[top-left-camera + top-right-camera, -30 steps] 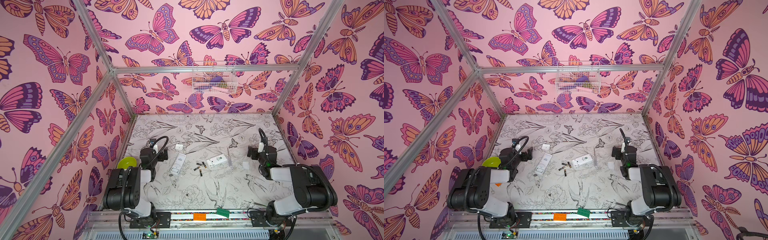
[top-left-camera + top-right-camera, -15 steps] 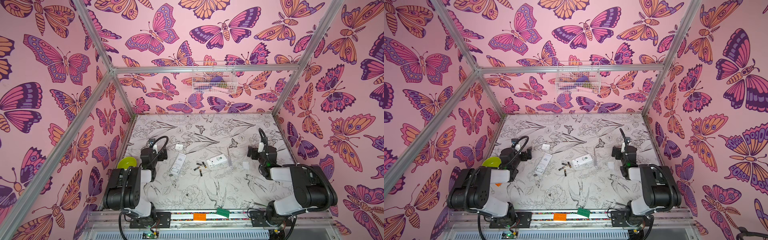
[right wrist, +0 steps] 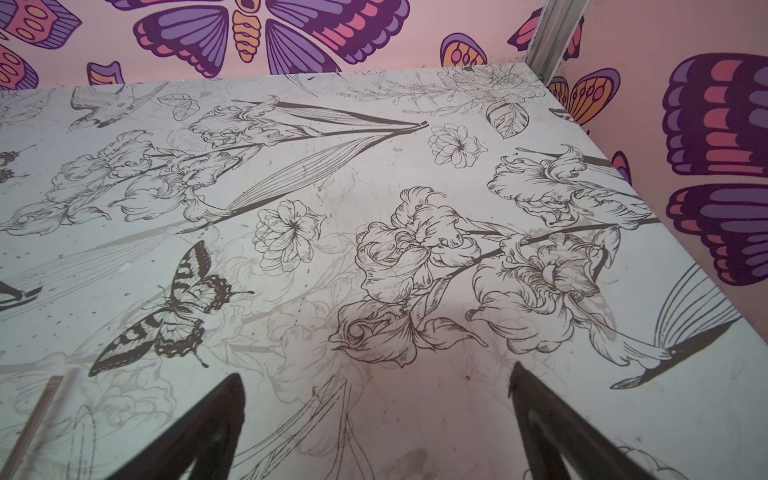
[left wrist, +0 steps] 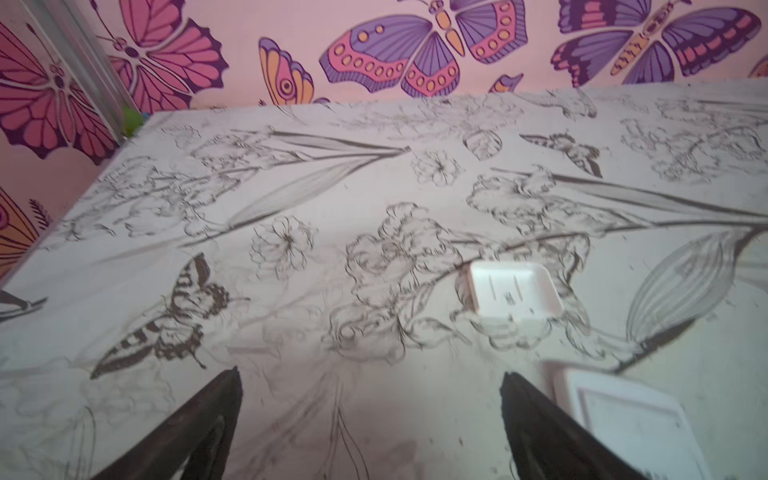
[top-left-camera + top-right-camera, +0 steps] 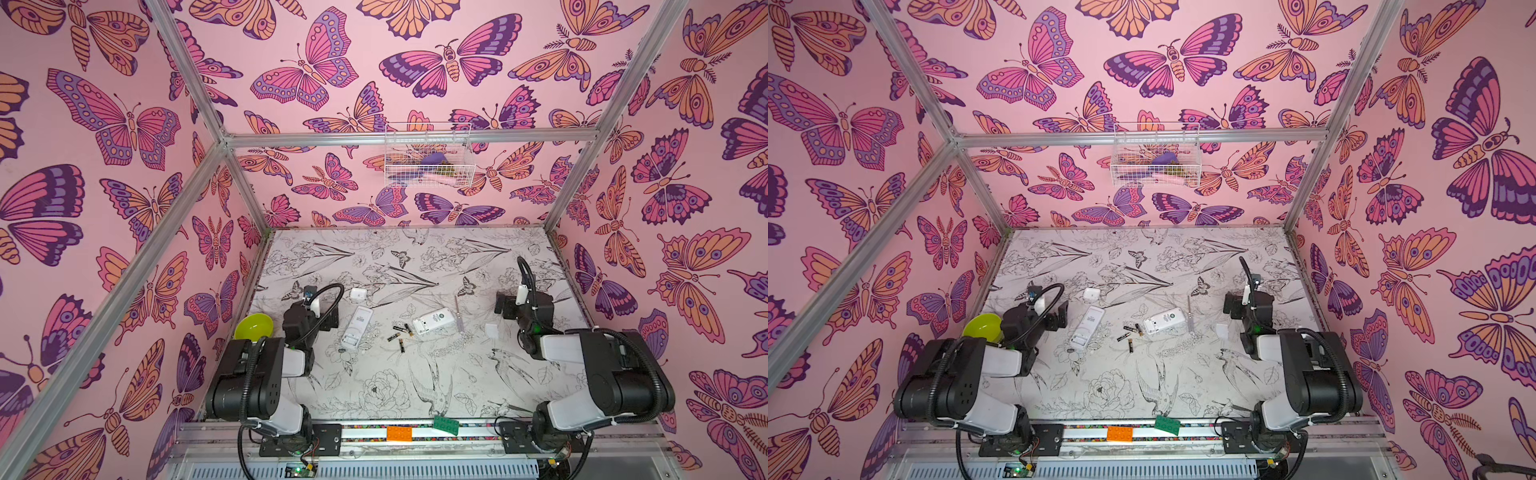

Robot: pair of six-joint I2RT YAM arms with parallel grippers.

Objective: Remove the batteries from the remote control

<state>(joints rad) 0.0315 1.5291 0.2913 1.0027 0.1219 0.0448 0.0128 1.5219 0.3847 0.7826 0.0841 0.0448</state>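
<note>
White plastic oblong remote control (image 5: 356, 328) lies flat left of table centre, long axis about one to seven o'clock in both top views. At its three o'clock sits the second remote (image 5: 432, 321), also white and oblong, axis about two to eight. Between them, loose on the flower-printed tabletop (image 5: 374, 395), are four small black cylindrical batteries (image 5: 402, 345). All lie flat, scattered at differing angles. The nearest one runs roughly twelve to six. The gold ends are too small to tell which way they point. At nine o'clock of the batteries, the left gripper (image 4: 370, 374) has its fingers wide apart, nothing between. At three o'clock, well apart, the right gripper (image 3: 376, 378) is likewise spread, empty.
</note>
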